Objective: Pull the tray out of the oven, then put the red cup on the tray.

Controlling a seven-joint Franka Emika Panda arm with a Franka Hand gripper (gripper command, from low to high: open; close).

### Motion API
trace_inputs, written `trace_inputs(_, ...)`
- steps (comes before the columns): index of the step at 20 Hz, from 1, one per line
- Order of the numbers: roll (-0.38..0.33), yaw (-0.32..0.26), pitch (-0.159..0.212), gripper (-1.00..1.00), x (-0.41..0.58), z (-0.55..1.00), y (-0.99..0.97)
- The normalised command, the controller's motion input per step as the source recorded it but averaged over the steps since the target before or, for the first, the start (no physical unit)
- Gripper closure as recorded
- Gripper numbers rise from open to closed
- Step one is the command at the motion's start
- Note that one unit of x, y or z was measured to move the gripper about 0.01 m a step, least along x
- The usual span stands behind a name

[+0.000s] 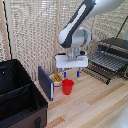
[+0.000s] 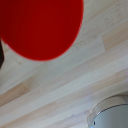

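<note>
The red cup (image 1: 68,86) stands upright on the wooden table, small and bright red. My gripper (image 1: 72,74) hangs just above it, open, its blue-tipped fingers spread with nothing between them. In the wrist view the red cup (image 2: 42,25) fills much of the picture as a blurred red disc, seen from close above. At the exterior view's right sits the oven (image 1: 118,48), black-topped, with its door dropped down. The wire tray (image 1: 107,61) sticks out of the oven's mouth over the door.
A big black fabric bin (image 1: 17,95) fills the exterior view's lower left. An upright dark blue board (image 1: 46,82) stands beside a small bowl (image 1: 57,79) with yellow contents, just left of the cup. The bowl is out of the wrist view. A woven screen stands behind.
</note>
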Motion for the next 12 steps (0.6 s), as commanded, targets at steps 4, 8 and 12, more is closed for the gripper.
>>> trace_inputs(4, -0.144, 0.184, 0.082, -1.00, -0.040, -0.32, -0.12)
trace_inputs(8, -0.151, 0.172, 0.080, -1.00, -0.087, -0.23, -0.12)
trace_inputs(12, -0.026, 0.139, 0.037, 1.00, -0.004, -0.13, -0.03)
